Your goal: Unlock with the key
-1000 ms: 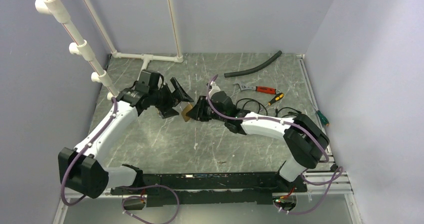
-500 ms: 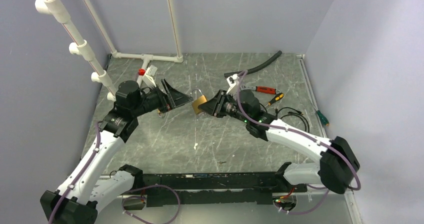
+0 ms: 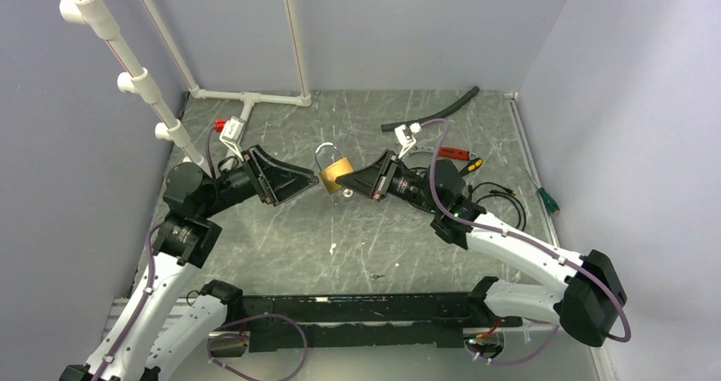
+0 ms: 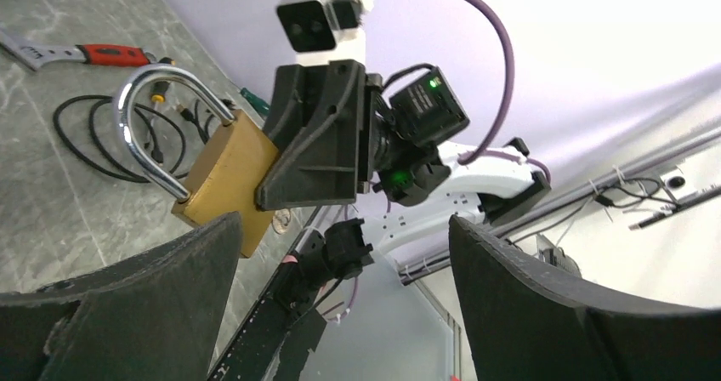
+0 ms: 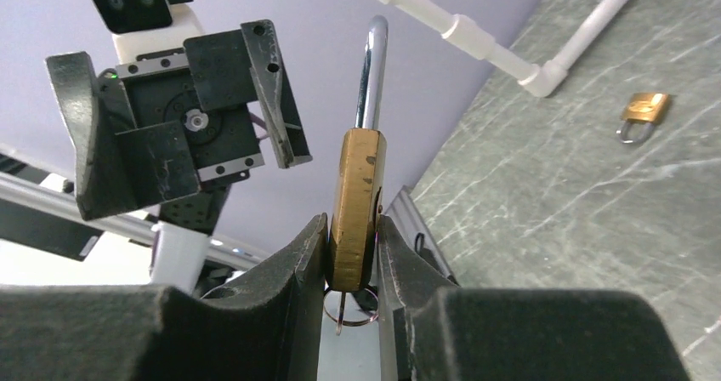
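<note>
My right gripper point(image 3: 340, 184) is shut on the brass padlock point(image 3: 336, 173) and holds it above the table, silver shackle point(image 3: 326, 153) up. The right wrist view shows the padlock point(image 5: 357, 194) edge-on between the fingers point(image 5: 289, 270). The small key sticks in its underside, its ring point(image 5: 350, 306) hanging below. In the left wrist view the key's head point(image 4: 281, 220) shows under the padlock point(image 4: 223, 177); both shackle legs seem to meet the body. My left gripper point(image 3: 298, 184) is open and empty, facing the padlock from the left with a gap between them.
A second small brass padlock point(image 5: 644, 109) lies on the table. A red-handled wrench point(image 3: 438, 151), a screwdriver point(image 3: 466, 168), a black hose point(image 3: 431, 111) and a coiled black cable point(image 3: 502, 198) lie at the back right. White pipes point(image 3: 246, 98) run along the back left.
My right gripper has lifted the padlock up and to the right, turning the shackle upward. My left arm has risen too, staying beside the padlock.
</note>
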